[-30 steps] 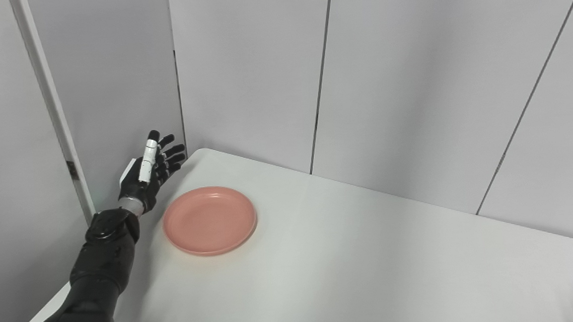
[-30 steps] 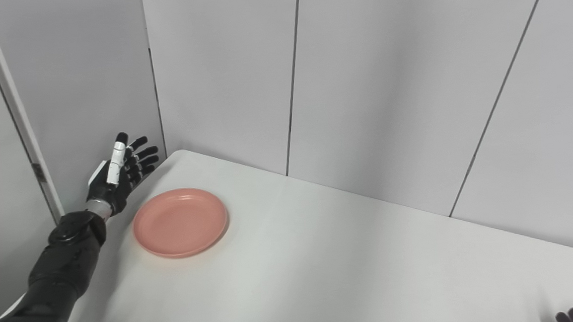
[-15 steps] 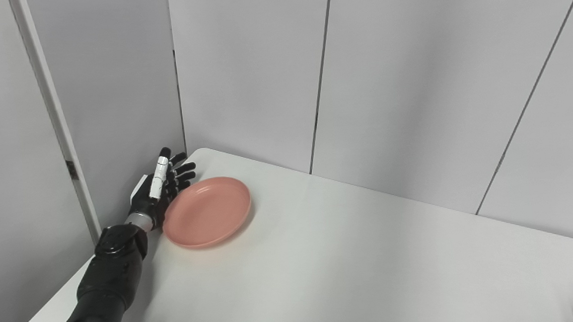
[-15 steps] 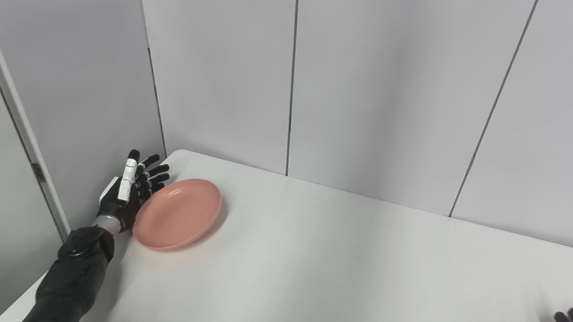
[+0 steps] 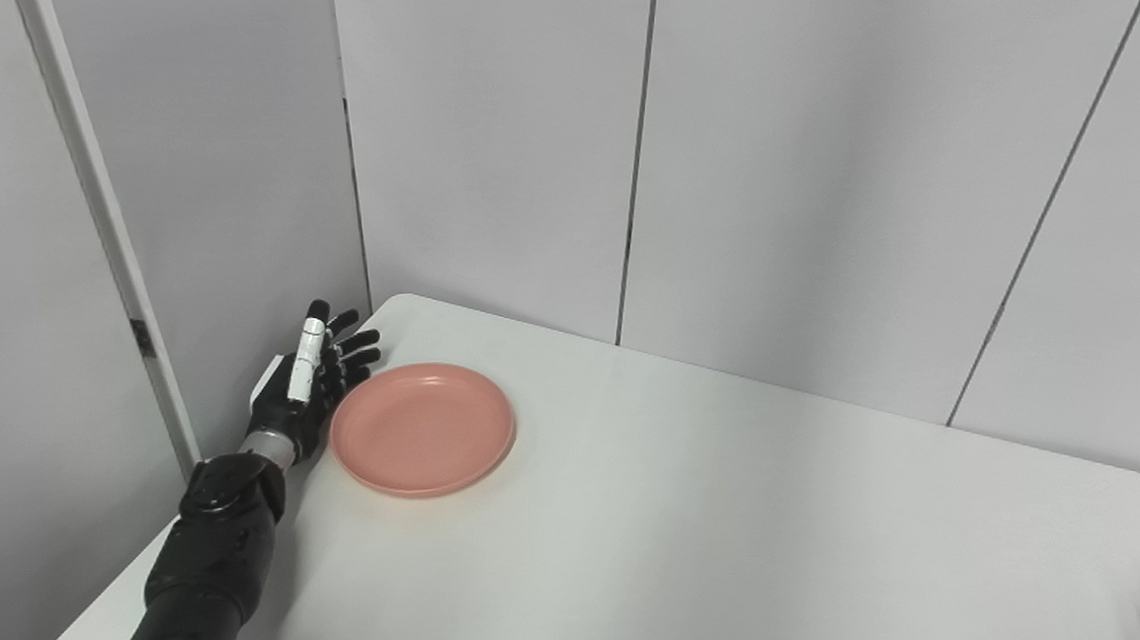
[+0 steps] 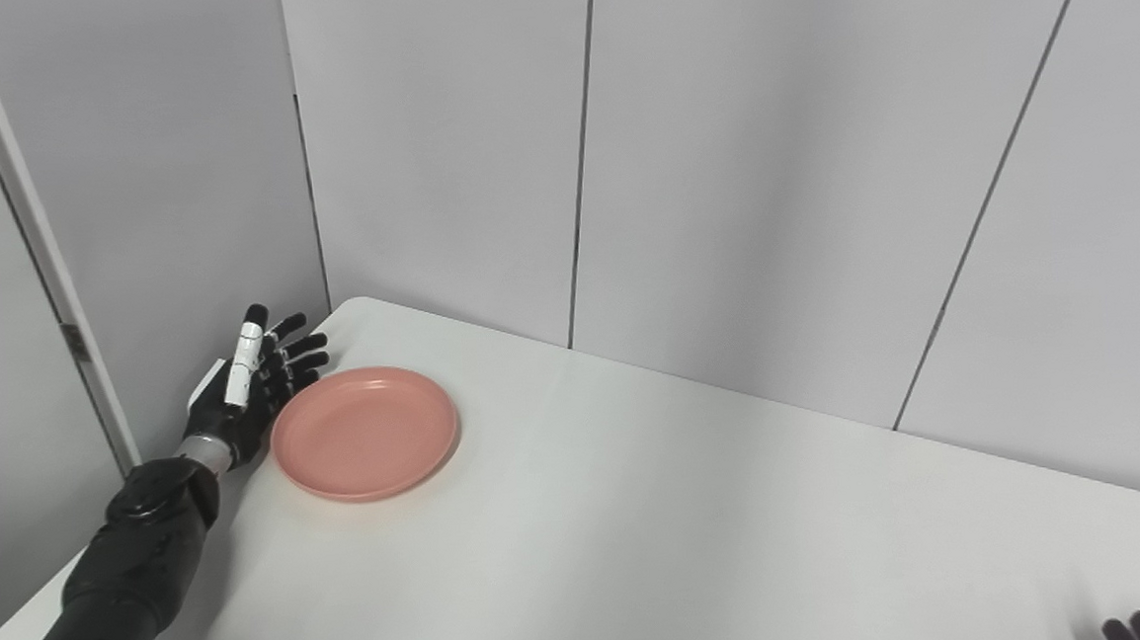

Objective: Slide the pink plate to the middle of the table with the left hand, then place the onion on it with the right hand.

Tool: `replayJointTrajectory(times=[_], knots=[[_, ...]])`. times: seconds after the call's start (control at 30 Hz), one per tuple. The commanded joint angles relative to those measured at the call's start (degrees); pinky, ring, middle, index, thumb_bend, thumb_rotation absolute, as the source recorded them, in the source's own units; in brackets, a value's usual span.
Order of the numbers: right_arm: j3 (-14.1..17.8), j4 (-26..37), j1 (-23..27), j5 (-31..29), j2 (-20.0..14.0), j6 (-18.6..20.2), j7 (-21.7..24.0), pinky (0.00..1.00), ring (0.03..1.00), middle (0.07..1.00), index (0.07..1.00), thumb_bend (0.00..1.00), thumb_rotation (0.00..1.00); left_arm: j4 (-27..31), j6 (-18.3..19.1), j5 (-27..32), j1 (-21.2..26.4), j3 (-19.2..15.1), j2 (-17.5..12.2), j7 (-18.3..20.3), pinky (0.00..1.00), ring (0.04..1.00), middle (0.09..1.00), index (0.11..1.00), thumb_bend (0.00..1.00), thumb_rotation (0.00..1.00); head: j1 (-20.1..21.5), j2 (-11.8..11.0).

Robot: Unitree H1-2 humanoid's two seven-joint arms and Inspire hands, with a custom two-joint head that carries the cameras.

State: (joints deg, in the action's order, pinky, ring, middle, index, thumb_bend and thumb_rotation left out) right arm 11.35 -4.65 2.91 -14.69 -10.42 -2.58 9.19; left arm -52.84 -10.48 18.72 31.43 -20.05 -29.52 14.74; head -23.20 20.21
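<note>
The left hand stands edge-on at the table's far-left corner, fingers spread and holding nothing, palm just beside the pink plate's left rim. To slide it well, the palm should probably press low against that rim and push steadily rightward so the plate stays flat. I count 1 plate; only dark fingertips of the right hand show at the bottom-right edge beside a purplish sliver, possibly the onion, its state unreadable.
</note>
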Motion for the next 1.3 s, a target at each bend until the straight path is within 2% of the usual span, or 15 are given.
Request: replayJointTrajectory(times=[0.0,0.2,0.5,0.87,1.03,1.27], knots=[[-0.8,-3.4,-3.8,-0.5,2.1,-0.1,0.1,1.0,1.0,0.974,1.0,0.72,1.0,1.8,-1.2,0.8,3.0,-0.4,-2.3,0.9,0.87,0.825,0.823,0.867,0.84,0.98,0.0,0.1],[-0.7,-4.0,-3.7,-0.6,2.2,-0.8,0.1,1.0,1.0,0.969,1.0,0.71,1.0,1.9,-0.8,0.9,3.3,-0.7,-2.3,0.8,0.85,0.825,0.817,0.861,0.83,0.97,0.2,0.1],[-0.9,-3.3,-4.0,-0.2,2.2,-0.3,0.0,1.0,1.0,0.968,1.0,0.71,1.0,1.4,-0.8,0.2,3.3,0.3,-1.6,0.8,0.88,0.811,0.814,0.872,0.83,0.97,0.7,0.5],[-1.0,-1.8,-4.5,-0.1,2.4,0.8,-0.6,1.0,1.0,0.969,1.0,0.75,1.0,0.2,-0.8,-0.8,4.2,2.0,1.3,-0.6,0.85,0.833,0.818,0.863,0.86,0.94,1.3,1.1],[-1.1,-1.7,-4.7,0.0,2.4,0.7,-0.7,1.0,0.999,0.967,1.0,0.77,1.0,0.1,0.0,-0.3,4.4,2.7,2.7,-0.7,0.85,0.829,0.815,0.861,0.83,0.94,1.3,1.2],[-1.1,-1.9,-4.6,-0.1,2.5,0.3,-0.6,1.0,0.989,0.957,0.998,0.8,0.98,0.4,-0.1,-0.8,3.9,4.1,3.0,-0.1,0.85,0.843,0.843,0.883,0.85,0.96,1.4,1.3]])
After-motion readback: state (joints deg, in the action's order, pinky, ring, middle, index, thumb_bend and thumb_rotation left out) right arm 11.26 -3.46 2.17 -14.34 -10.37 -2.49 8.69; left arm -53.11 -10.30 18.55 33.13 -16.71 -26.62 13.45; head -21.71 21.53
